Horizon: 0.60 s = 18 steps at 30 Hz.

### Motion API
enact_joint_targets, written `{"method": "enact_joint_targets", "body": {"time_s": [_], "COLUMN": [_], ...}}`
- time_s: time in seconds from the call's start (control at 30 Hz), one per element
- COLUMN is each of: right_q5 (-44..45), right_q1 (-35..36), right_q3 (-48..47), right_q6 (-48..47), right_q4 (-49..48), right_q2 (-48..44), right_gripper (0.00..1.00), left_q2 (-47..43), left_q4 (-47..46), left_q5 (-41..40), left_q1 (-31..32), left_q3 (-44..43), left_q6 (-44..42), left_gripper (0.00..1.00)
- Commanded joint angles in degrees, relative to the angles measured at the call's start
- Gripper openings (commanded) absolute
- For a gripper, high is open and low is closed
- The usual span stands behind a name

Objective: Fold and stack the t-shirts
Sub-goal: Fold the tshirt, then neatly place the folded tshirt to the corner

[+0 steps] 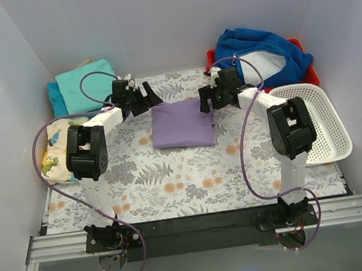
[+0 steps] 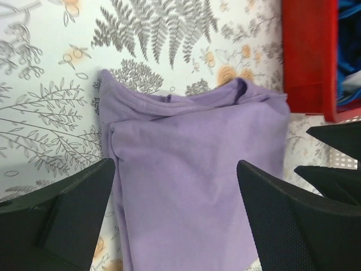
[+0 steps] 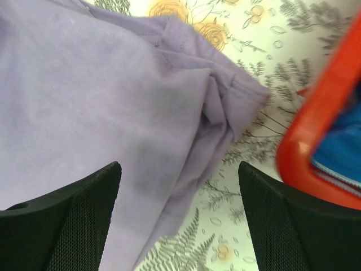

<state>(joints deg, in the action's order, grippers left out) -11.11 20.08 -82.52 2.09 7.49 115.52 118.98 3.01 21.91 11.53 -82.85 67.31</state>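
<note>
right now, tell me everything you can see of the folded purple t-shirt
The soft lavender-purple cotton t-shirt is folded into a rough flat rectangle, with a stitched neckline along one edge and layers bunching at its far right corner. It lies flat mid-table on the fern-and-flower printed tablecloth. The open left tool and open right tool hang over its far corners, neither gripping it.

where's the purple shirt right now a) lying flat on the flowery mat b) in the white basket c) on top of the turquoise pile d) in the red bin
a, the purple shirt lies folded on the flowery mat, with the left tool and the right tool open above its far corners and gripping nothing.
</note>
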Motion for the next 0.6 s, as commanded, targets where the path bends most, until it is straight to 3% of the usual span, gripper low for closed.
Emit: {"method": "enact_joint_targets", "body": {"time_s": [0.0, 0.57], "right_q5": [-2.2, -12.7], "right_q1": [-1.0, -1.0], "right_q3": [2.1, 11.2], "right_q6": [1.2, 6.3], "right_q4": [-1.4, -8.8], "right_q2": [-6.7, -4.7], "right_gripper": [0.9, 0.9], "left_q2": [-9.7, -10.3], "left_q4": [-1.6, -4.6], "left_q5": [-2.5, -3.0], "left_q1": [-0.5, -0.5], "left_q3": [1.6, 13.9], "left_q6": [-1.0, 1.4], "left_gripper": [0.89, 0.89]}}
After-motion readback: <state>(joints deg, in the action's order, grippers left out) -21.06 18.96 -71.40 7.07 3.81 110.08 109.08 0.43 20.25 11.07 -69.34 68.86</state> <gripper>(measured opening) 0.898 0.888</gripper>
